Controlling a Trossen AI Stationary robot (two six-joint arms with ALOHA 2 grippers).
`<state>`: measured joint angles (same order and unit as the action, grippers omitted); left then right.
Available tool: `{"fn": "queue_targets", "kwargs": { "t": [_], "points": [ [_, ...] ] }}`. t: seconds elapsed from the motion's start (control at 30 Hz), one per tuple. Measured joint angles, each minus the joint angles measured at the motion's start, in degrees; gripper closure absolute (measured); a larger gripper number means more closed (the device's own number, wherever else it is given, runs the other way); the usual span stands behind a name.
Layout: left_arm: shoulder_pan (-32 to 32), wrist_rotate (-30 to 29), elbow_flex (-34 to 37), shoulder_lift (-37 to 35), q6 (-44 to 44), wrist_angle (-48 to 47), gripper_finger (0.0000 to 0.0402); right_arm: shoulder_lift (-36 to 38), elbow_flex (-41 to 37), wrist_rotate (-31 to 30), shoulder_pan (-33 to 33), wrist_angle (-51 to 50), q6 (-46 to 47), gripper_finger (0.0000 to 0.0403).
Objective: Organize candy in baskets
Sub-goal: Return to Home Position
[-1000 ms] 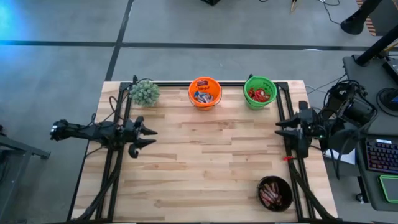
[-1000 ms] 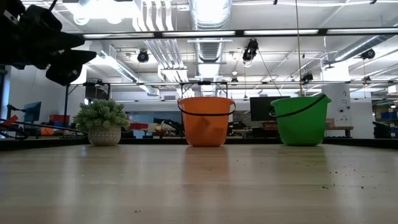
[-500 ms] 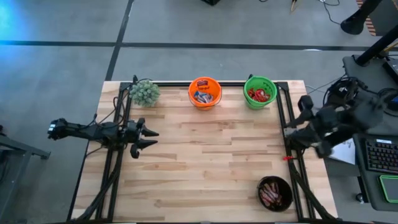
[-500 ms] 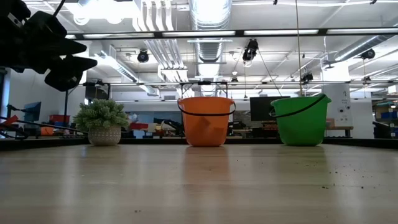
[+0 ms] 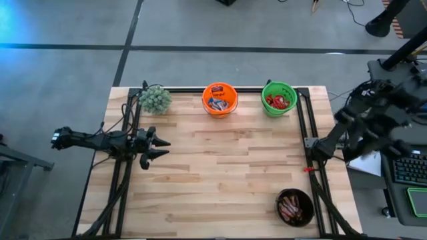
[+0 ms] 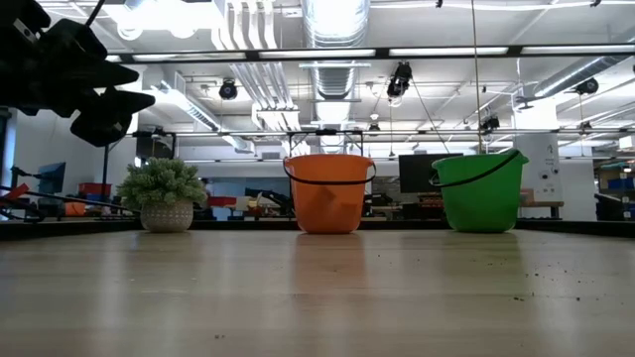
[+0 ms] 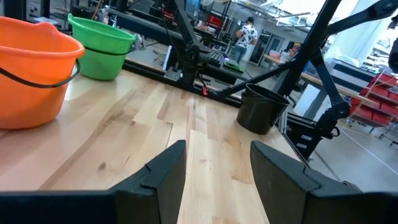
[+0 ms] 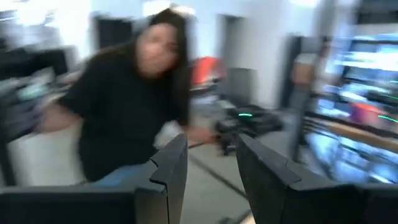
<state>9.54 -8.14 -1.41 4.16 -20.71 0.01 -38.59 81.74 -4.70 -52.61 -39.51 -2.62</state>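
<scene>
A small potted plant (image 5: 155,99) with fuzzy grey-green foliage stood upright at the far-left corner of the wooden table (image 5: 220,180). A keyboard (image 5: 408,167) lay on a desk beyond the table's right edge. A person (image 8: 121,106), apparently in a black top, leaned forward in the room beyond.

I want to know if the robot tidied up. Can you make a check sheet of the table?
Surface: wooden table, no loose candy seen.
Job's things: blue-white candy in orange pail, red candy in green pail, brown candy in black bowl.
Clutter: small plant, far left corner.
End effectors: left end effector open over left side; right end effector open, off the table.
Cables: thin wires by left rail.
Surroundings: person nearby.
</scene>
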Motion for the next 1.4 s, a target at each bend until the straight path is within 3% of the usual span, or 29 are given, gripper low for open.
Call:
{"fn": "queue_targets", "kwargs": {
  "t": [0.1, 0.2, 0.33, 0.5, 1.0, 1.4],
  "points": [
    [0.0, -0.03, 0.02, 0.0, -0.21, 0.0, 0.024, 0.2, -1.84, 10.05, -0.01, 1.61, -3.13, 0.0275],
    [0.0, -0.04, 0.02, 0.0, -0.8, 0.0, 0.024, 0.85, -4.93, 14.98, -0.01, 1.8, -4.63, 0.0275],
    [0.0, -0.04, 0.02, 0.0, -1.34, 0.0, 0.024, 2.05, -10.69, 15.09, 0.0, 2.38, -2.43, 0.0275],
    [0.0, -0.04, 0.04, 0.0, -1.49, 0.02, 0.024, 5.26, -20.09, 15.22, -0.01, 10.81, 1.07, 0.0275],
    [0.0, 0.13, 0.04, 0.15, -1.7, -0.08, 0.024, 24.0, -53.11, 13.09, 0.01, 37.23, 4.61, 0.0275],
    [0.0, 0.19, 0.04, 3.23, -1.25, -0.13, 0.024, 36.38, -64.92, 12.06, -0.01, 40.29, 4.85, 0.0275]
  ]
}}
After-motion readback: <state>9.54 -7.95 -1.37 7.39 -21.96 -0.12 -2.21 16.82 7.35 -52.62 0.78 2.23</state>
